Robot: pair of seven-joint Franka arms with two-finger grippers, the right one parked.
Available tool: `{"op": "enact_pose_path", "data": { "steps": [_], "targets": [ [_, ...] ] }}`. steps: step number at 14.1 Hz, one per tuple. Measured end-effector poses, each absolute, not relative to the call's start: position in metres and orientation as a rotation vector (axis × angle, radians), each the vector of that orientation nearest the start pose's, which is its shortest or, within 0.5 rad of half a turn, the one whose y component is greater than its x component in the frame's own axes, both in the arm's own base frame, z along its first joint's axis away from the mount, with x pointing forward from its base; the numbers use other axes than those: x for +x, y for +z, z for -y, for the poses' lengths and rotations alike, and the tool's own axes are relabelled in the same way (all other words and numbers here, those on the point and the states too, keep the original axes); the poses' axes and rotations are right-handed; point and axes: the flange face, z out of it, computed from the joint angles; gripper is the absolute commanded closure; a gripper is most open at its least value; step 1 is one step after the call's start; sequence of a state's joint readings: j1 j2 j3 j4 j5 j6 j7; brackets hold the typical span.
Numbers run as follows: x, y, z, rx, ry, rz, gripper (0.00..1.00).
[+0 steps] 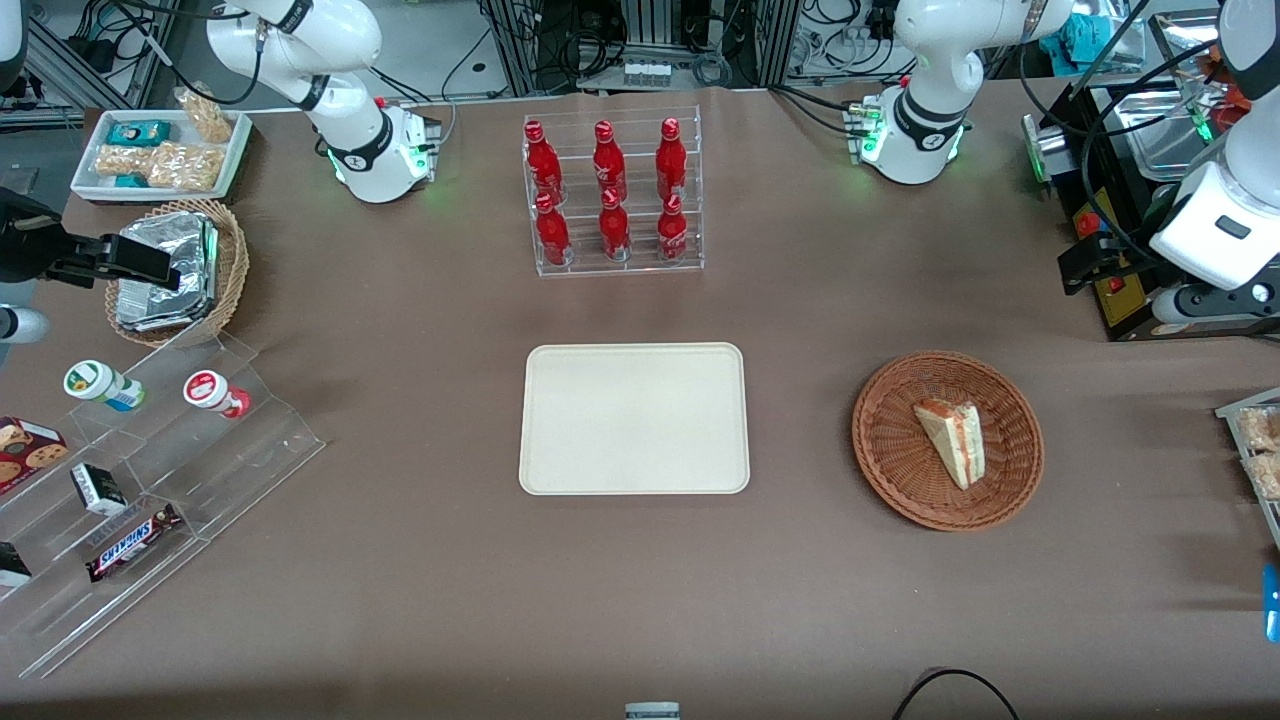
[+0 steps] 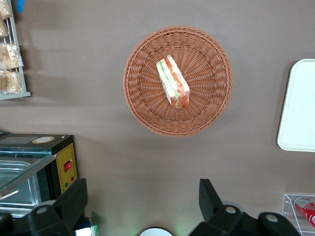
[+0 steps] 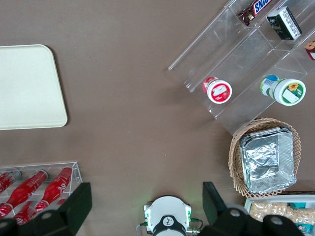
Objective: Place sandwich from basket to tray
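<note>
Rough woven wicker basket [image 1: 890,470], matt smooth tray [image 1: 634,418], perhaps plastic, on dull brown cloth [image 1: 400,560].

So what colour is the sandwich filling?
Orange-red and green layers between pale bread on the sandwich, clearest in the left wrist view; the gripper hangs open above the table.

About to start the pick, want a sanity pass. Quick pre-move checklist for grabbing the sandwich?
1. Sandwich in the basket: ok, lying alone in it, nothing on top.
2. Sandwich orientation known: ok, the wedge lies on its side, filling layers visible in the left wrist view.
3. End effector open: ok, fingers spread wide with nothing between them.
4. End effector position: not ok for grasping yet, it is high above the table, farther from the front camera than the basket.
5. Tray ready to receive: ok, surface bare.
6. Path from basket to tray: ok, only bare tablecloth lies between them.
</note>
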State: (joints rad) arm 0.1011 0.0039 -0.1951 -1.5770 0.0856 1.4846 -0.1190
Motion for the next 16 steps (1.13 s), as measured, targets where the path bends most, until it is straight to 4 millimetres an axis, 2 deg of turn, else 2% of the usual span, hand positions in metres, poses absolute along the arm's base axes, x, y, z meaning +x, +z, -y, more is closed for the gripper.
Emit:
{"op": "enact_pose_path", "data": {
  "steps": [13, 15, 16],
  "targets": [
    [0.547, 0.598, 0.042, -3.038, 0.209, 0.037, 0.0],
    [0.552, 0.586, 0.039, -3.038, 0.244, 0.043, 0.0],
    [0.559, 0.572, 0.037, -3.04, 0.279, 0.061, 0.0]
  ]
}}
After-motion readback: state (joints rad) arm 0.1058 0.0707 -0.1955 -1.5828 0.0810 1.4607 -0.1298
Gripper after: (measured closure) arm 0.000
